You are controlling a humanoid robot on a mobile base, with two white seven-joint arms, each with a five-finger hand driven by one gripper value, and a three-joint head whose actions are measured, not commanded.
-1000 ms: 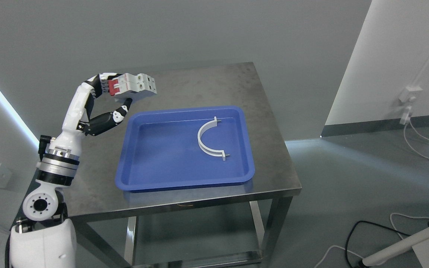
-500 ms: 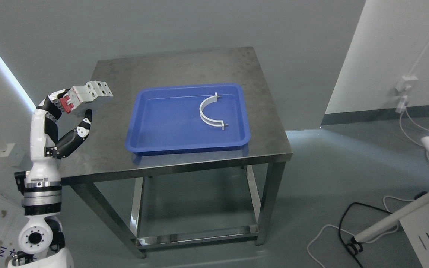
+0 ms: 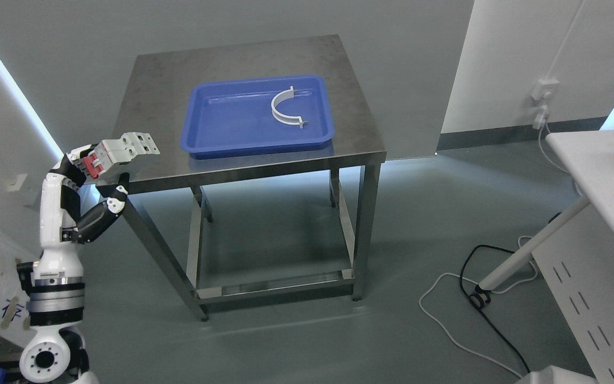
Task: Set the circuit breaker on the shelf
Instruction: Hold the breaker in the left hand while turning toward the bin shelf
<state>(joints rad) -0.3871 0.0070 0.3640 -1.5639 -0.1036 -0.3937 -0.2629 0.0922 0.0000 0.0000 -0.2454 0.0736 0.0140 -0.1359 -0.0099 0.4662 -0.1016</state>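
Observation:
My left hand (image 3: 105, 169) is shut on the circuit breaker (image 3: 120, 153), a white block with red switches, and holds it in the air off the near left corner of the steel table (image 3: 152, 106). The arm comes up from the lower left. The right arm is out of view. No shelf is clearly in view.
A blue tray (image 3: 216, 128) on the table holds a white curved bracket (image 3: 284, 106). A white table (image 3: 605, 176) stands at the right, with cables (image 3: 477, 298) on the floor beneath it. A wall socket (image 3: 544, 88) is on the right wall.
The camera has pulled back from the table, so the table and tray look farther and higher. The left hand still holds the breaker, now off the table's near left corner.

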